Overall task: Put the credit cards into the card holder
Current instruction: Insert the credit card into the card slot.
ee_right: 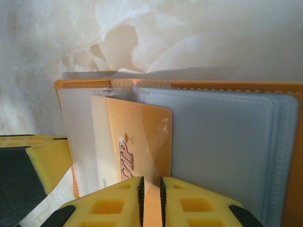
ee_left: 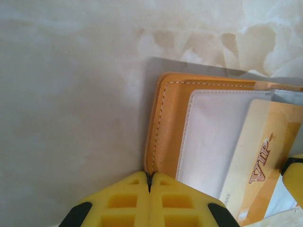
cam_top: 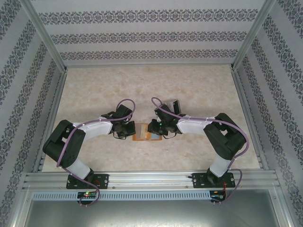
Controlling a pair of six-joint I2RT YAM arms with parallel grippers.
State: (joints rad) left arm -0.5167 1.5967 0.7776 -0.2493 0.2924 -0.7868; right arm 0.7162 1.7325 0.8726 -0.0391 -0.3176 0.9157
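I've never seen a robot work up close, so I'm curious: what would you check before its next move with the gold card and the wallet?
1. Wallet lying open on the table: ok.
2. Left gripper shut on the wallet's edge, steadying it: ok.
3. Right gripper part open around the card's near edge: ok.
4. Card roughly square with the wallet's edges: ok.
5. Card's leading edge actually inside the clear pocket: cannot tell.

Robot lab cell: aluminium frame [cam_top: 151, 178], wallpapered walls [cam_top: 151, 38], marble-look table [cam_top: 151, 80].
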